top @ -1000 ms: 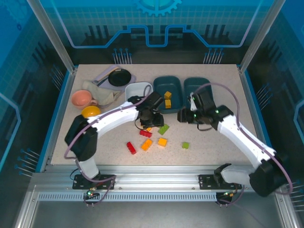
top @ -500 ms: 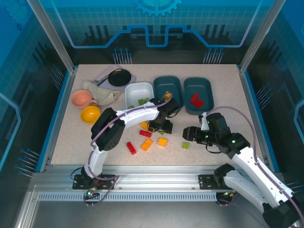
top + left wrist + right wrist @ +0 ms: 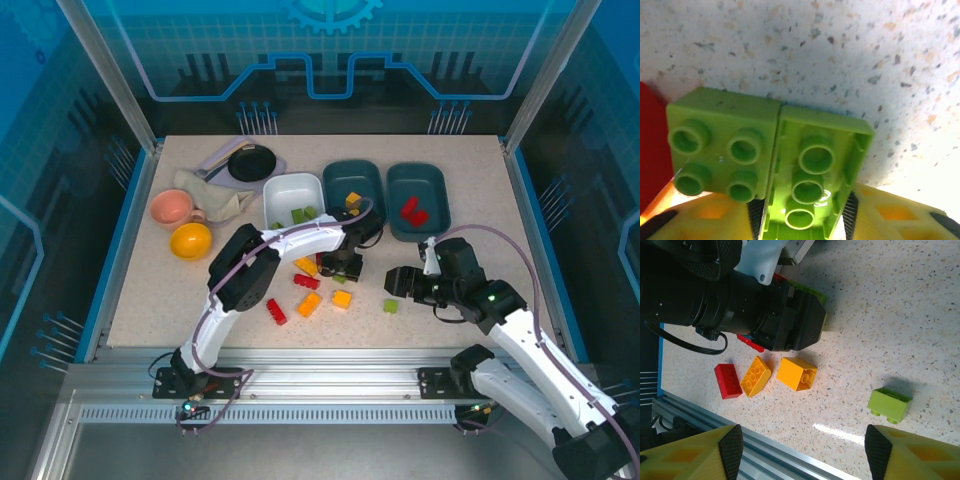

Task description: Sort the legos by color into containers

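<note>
On the table, my left gripper [image 3: 347,266] is closing on a light green lego [image 3: 807,185] that lies underside up, its pads [image 3: 850,215] along both long sides. A second green lego [image 3: 722,145] lies studs up against it. My right gripper [image 3: 805,450] stands open well above the table, with a lone green lego [image 3: 889,404] a little beyond its right finger. Loose on the table are a yellow lego [image 3: 797,373], an orange one [image 3: 755,376] and a red one [image 3: 728,381]. The white tray [image 3: 285,186] holds green legos, the middle teal tray [image 3: 365,175] yellow ones, the right teal tray [image 3: 430,180] red ones.
A pink cup [image 3: 172,207], a yellow bowl [image 3: 190,240], a crumpled cloth [image 3: 215,195] and a black round dish [image 3: 251,162] sit at the back left. The table's metal front rail [image 3: 740,440] runs along its near edge. The left arm [image 3: 290,240] arches over the table's middle.
My left gripper opened over the green lego and is now closing on it. My right gripper came back from the right teal tray to the table's near right and has since held still.
</note>
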Robot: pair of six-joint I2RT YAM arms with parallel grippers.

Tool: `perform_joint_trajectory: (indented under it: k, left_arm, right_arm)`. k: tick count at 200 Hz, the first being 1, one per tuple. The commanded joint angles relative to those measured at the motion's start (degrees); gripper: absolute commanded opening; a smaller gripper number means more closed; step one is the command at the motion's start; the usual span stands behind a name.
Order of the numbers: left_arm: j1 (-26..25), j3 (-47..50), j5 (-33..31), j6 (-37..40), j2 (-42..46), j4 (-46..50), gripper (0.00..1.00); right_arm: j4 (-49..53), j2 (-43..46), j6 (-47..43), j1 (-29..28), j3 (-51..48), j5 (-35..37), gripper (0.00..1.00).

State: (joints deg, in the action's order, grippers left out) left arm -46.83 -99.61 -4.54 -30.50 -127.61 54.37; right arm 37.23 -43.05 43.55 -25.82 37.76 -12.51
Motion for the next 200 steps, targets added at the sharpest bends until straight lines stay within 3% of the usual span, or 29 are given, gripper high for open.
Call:
perform_joint_trajectory:
  k: [1,23,61,104,157,200]
  left_arm:
    - [-1.39,-1.66,-1.81,1.40,-2.15,0.16,0.41]
    - [-2.45,-0.69,-4.57,1.10,-0.29,0.28,0.35]
    - [-2.42,-2.46,-4.50,-2.00,9.58,1.88,0.33]
    - [4.36,-2.53,-1.58,-5.53,17.51,3.28,0.33]
    - [16.71,-2.60,3.08,-2.57,15.45,3.13,0.33]
    - [20.75,-5.24,5.03,1.76,7.87,4.02,0.33]
  right_arm:
    - [0.25,0.14,0.39,0.56,0.56,-0.76,0.68]
    - [0.45,0.29,0.26,0.49,1.12,-0.29,0.67]
    - [-0.04,1.13,-0.63,0.60,2.49,-0.32,0.66]
    - [-4.57,-1.95,-1.49,0.60,4.11,-2.66,0.66]
    - [-5.30,-13.28,-4.50,-0.01,10.86,-4.32,0.66]
    - [-4.88,-17.58,-5.27,-0.87,14.18,-4.45,0.65]
